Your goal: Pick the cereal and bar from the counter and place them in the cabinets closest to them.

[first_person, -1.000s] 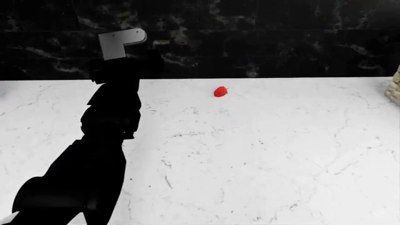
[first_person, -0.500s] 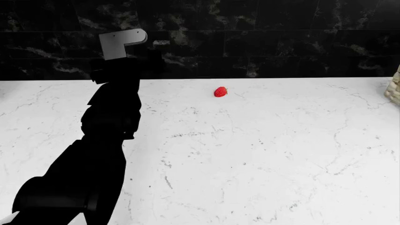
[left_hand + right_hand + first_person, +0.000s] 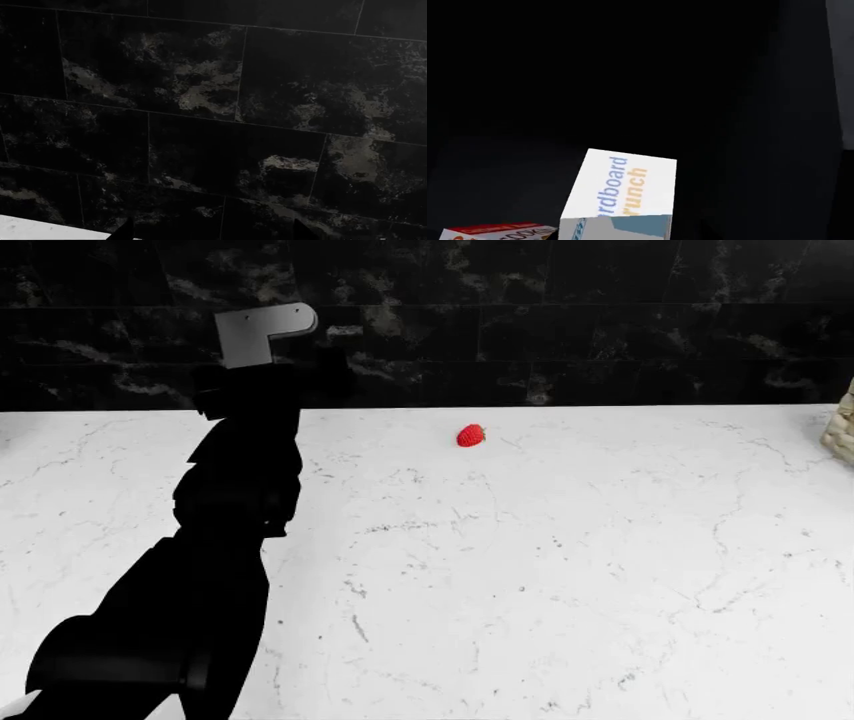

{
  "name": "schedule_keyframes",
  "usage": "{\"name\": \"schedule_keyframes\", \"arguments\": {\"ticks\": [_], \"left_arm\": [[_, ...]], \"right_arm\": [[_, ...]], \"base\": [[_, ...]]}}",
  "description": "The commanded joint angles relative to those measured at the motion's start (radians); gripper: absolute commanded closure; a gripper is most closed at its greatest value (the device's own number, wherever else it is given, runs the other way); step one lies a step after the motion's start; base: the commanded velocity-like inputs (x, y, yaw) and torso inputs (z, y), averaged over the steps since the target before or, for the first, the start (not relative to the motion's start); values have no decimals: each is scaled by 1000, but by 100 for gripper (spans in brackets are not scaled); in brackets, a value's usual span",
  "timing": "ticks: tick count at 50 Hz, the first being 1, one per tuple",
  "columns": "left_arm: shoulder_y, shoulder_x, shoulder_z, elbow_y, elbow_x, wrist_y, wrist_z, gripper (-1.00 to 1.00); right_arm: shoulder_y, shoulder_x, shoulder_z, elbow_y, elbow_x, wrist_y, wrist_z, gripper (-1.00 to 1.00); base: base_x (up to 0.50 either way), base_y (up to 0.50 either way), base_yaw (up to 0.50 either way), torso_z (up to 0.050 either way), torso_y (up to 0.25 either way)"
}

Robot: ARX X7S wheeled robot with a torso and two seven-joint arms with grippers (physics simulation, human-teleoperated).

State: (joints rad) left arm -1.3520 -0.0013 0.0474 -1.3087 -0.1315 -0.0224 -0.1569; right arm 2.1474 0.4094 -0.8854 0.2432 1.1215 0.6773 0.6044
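Left arm (image 3: 220,540) reaches over the counter's (image 3: 561,570) left half toward its back edge, a black silhouette with one grey L-shaped bracket (image 3: 260,333) at the top. Left gripper itself isn't resolvable in head view; left wrist view shows just two dark fingertips (image 3: 125,232) at the frame edge, set apart with a gap between them, nothing in it. They face the backsplash (image 3: 220,115), with a sliver of the counter in one corner

Right gripper: only dark fingertips just show at the bottom edge of right wrist view, can't tell its state. Right wrist view looks into a dark enclosure holding the cereal (image 3: 622,192), a box with a white face printed in blue and orange lettering and a cyan-blue patch on its lower face. Beside it, cut by the frame edge, one red-and-white cookie box (image 3: 497,232). How far the cereal is from the gripper can't be judged. The bar doesn't show in any view

Materials:
- counter: white marble look, faint grey veins, flat
- backsplash: glossy black marble tiles, grey clouding, thin grout lines

Count on counter: 1 small red berry (image 3: 470,435) near the back edge, about mid-width; 1 cream lumpy object (image 3: 841,428) clipped at the right edge, unidentifiable
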Motion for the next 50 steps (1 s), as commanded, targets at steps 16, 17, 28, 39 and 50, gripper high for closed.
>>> {"name": "schedule_keyframes", "arguments": {"ticks": [16,17,28,39,50], "left_arm": [[2,0,-8,0,7,2,2,-100],[1,0,-7,0,6,2,2,-100],[1,0,-7,0,2,5,0,-100],[1,0,-12,0,7,6,3,-100],[-16,1,-34,0,-73,86,36,-100]], "right_arm": [[104,36,29,-172,-23,-11,92,-100],[102,36,30,-175,-22,-11,92,-100],[105,25,63,-196,90,90,156,-100],[125,27,73,-288,159,192,275,-100],[115,30,74,-340,189,225,262,-100]], "base": [[0,0,0,0,0],[0,0,0,0,0],[0,0,0,0,0],[0,0,0,0,0],[-353,7,0,0,0]]}}
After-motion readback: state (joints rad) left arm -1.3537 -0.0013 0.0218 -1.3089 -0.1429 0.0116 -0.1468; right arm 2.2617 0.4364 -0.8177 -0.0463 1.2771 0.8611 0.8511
